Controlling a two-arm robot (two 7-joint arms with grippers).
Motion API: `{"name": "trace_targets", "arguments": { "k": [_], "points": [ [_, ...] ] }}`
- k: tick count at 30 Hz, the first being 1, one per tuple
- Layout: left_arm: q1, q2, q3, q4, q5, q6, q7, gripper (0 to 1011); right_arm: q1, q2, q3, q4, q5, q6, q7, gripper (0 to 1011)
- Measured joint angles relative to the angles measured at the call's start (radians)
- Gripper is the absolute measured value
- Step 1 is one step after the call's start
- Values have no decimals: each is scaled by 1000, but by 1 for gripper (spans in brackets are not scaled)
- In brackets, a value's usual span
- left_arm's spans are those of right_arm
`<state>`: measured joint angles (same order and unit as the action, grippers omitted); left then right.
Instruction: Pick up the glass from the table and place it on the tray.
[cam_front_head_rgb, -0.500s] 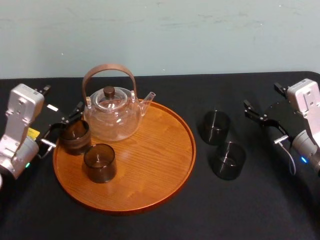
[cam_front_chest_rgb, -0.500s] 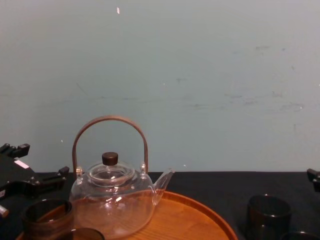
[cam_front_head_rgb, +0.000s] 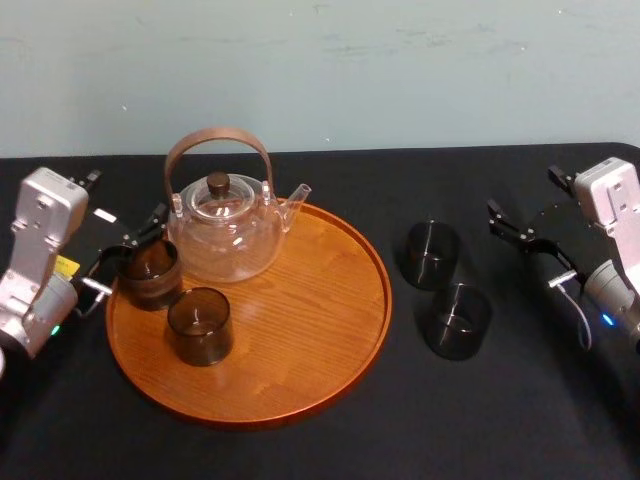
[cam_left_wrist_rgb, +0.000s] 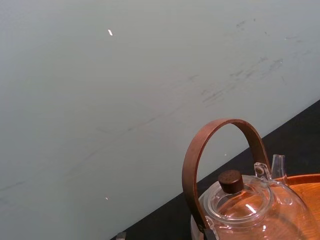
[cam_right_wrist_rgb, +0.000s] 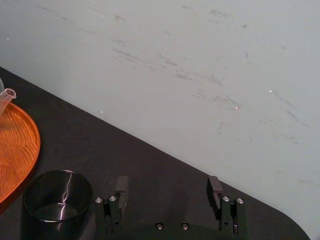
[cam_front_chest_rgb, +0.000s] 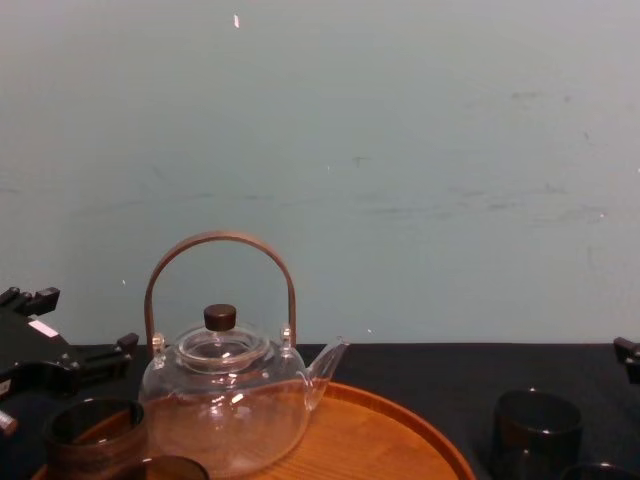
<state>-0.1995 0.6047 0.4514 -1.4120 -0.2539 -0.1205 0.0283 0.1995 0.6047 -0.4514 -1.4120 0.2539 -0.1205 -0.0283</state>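
Two dark smoky glasses stand on the black table right of the tray, one farther back (cam_front_head_rgb: 432, 254) and one nearer (cam_front_head_rgb: 458, 320). The round orange-brown tray (cam_front_head_rgb: 300, 300) holds a clear glass teapot (cam_front_head_rgb: 225, 235) and two more dark glasses (cam_front_head_rgb: 150, 272) (cam_front_head_rgb: 200, 325). My right gripper (cam_front_head_rgb: 523, 190) hovers open to the right of the table glasses. In the right wrist view its fingers (cam_right_wrist_rgb: 121, 186) stand wide apart, with a glass (cam_right_wrist_rgb: 57, 200) off to one side of them. My left gripper (cam_front_head_rgb: 125, 197) is open at the tray's left edge, just behind the leftmost glass, holding nothing.
A black cloth (cam_front_head_rgb: 330, 440) covers the table, with a pale green wall close behind it. The teapot's tall brown handle (cam_front_chest_rgb: 220, 240) arches over the tray's back left. Bare tray surface lies right of and in front of the teapot.
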Motion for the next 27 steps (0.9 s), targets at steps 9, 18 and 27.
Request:
{"name": "trace_targets", "arguments": {
  "k": [9, 18, 27],
  "points": [
    [0, 0, 0, 0, 0, 0, 0, 1001, 0, 0, 0, 0, 0, 0, 0, 1002],
    [0, 0, 0, 0, 0, 0, 0, 1001, 0, 0, 0, 0, 0, 0, 0, 1002],
    [0, 0, 0, 0, 0, 0, 0, 1001, 0, 0, 0, 0, 0, 0, 0, 1002]
  ]
}}
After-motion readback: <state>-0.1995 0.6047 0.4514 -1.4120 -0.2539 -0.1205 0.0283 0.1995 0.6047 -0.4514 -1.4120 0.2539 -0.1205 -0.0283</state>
